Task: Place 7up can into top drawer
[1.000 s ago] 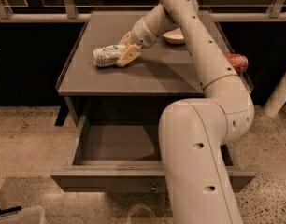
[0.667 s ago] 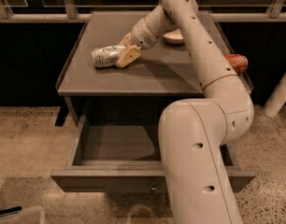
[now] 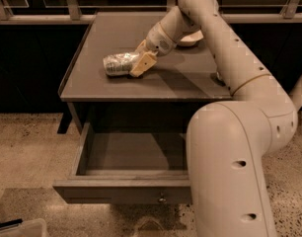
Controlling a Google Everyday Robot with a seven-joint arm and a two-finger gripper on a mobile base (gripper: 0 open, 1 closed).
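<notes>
In the camera view, the 7up can (image 3: 117,64) is found lying on its side on the desk (image 3: 96,38), with the gripper (image 3: 141,62) at its 3 o'clock end; whether it is closed on the can cannot be told. The top drawer (image 3: 116,194) is seen pulled open at the can's 6 o'clock, so a firm hold should be confirmed before the can is lifted clear of the desk edge and lowered in.

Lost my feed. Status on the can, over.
Claw against 7up can, on tabletop. Can lying on its side. Top drawer open below, arm hiding its right end.
</notes>
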